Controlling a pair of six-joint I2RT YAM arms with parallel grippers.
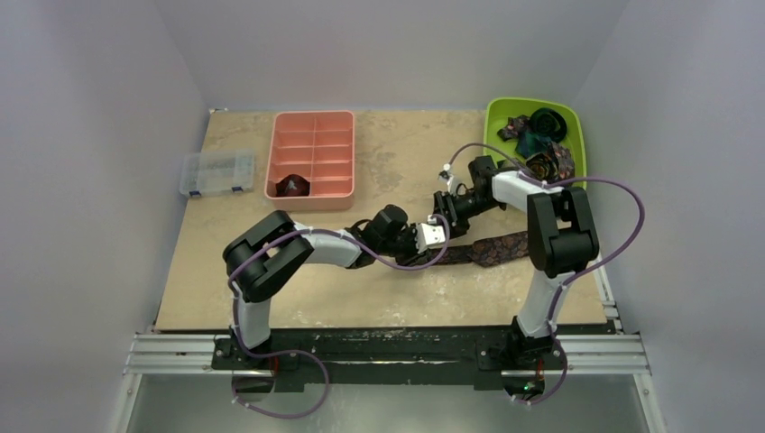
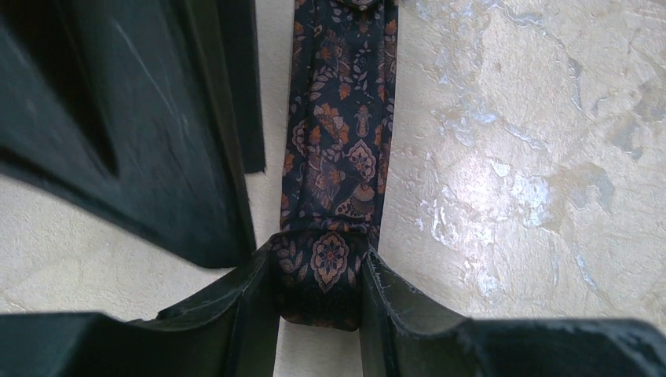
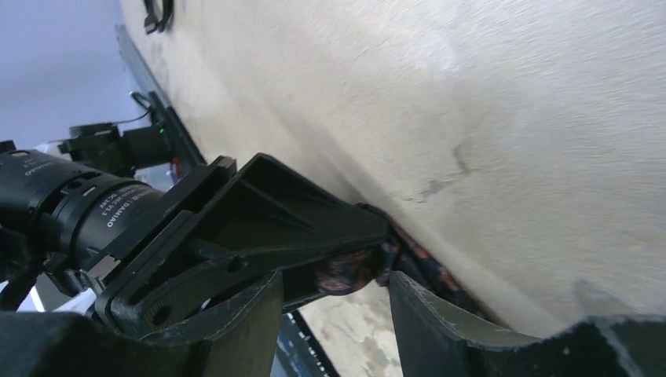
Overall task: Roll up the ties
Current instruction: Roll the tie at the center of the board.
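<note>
- Near the middle of the worktop (image 1: 361,289), the left end effector (image 2: 318,271) is closed partway on the coiled end (image 2: 320,302) of a dark brown-patterned tie (image 2: 338,118). Its fingers press both sides of a small, tight first turn.
- The rest of the tie lies flat on the worktop and runs rightward from the coil. Nearly all of its length is unrolled.
- Just beyond, the right end effector (image 3: 334,287) has its fingers apart and the tie's fabric between them. It sits close to the coil, facing the left one's fingers, but I cannot tell whether it touches the fabric.
- As I judge it, the step in hand is the very start of rolling this tie: the first turn is made and pinned, and the winding is barely begun.
- The next move likely calls for the right end effector to take hold at the coil or on the strip beside it, so the left can turn the coil along the strip. The fabric needs to be kept taut and its edges in line — otherwise the turn may spring loose or wind crooked.
- Farther back on the left, a pink tray (image 1: 314,115) holds one rolled tie (image 1: 293,185) in its near-left compartment.
- At the far right a green tray (image 1: 502,110) holds a heap of more ties (image 1: 541,149) — some look coiled. At the far left sits a clear plastic box (image 1: 216,171).
</note>
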